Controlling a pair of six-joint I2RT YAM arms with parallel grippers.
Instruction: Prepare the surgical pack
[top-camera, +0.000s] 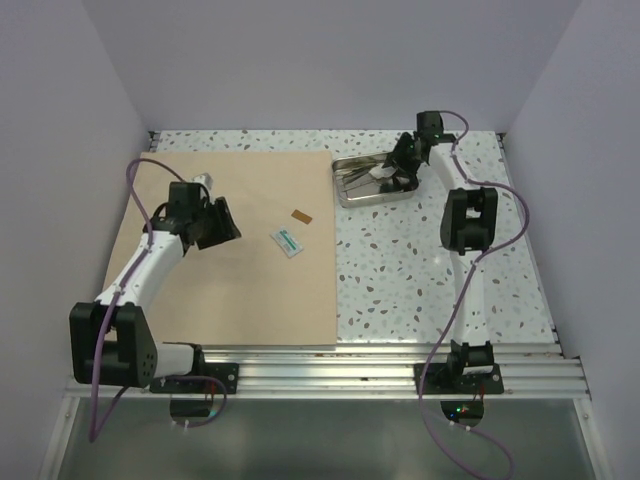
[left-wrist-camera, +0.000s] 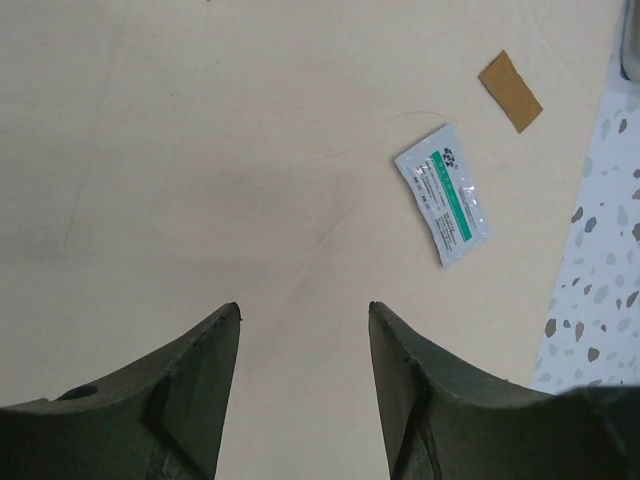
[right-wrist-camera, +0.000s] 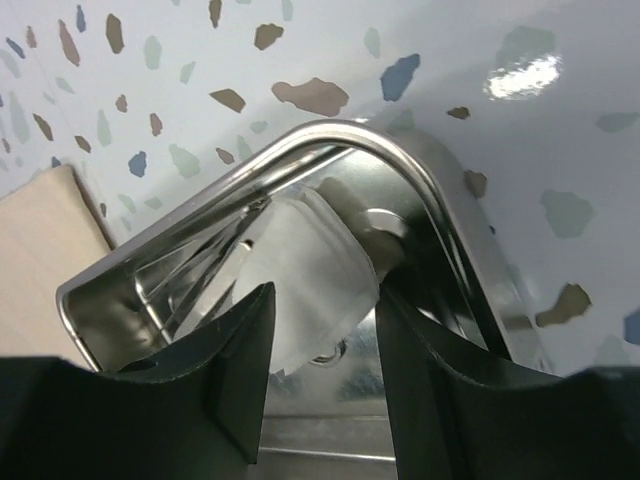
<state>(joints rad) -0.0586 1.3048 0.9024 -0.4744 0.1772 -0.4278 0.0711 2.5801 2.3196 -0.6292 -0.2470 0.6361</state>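
1. Rail (top-camera: 380, 372), bottom edge of top view: both arm bases are bolted on. Table (top-camera: 430, 280) w/ speckled top runs from it toward frame top.
2. L gripper (left-wrist-camera: 303, 308), left of ctr in top view: jaws part-open. Only bare sheet shows in the gap, so nothing is pinched. Dark fingers (left-wrist-camera: 195, 395) fill the bottom of the L wrist view.
3. Wrap sheet (top-camera: 240, 290): tan, flat, unfolded, covers left half of table. Its right edge runs approx. down frame ctr.
4. Packet (left-wrist-camera: 443, 193): white, flat, w/ green band along its length. Lies tilted on sheet, just left of ctr in top view, well apart from L gripper. Small logo + print beside the band, too small to read.
5. Strip (left-wrist-camera: 510, 90): small, brown, rectangular. Lies on sheet just beyond packet, near sheet's right edge.
6. Tray (top-camera: 345, 197): shiny steel, rectangular, on bare table at upper ctr, just beside sheet's far right corner. Touching sheet or not: cannot tell. Instruments (top-camera: 358, 180) lie inside.
7. R gripper (right-wrist-camera: 325, 290), upper right of ctr in top view, nose down over tray's right end: jaws part-open. Translucent white item (right-wrist-camera: 310, 260) lies in the tray corner, seen through the gap. Pad contact w/ it: cannot tell.
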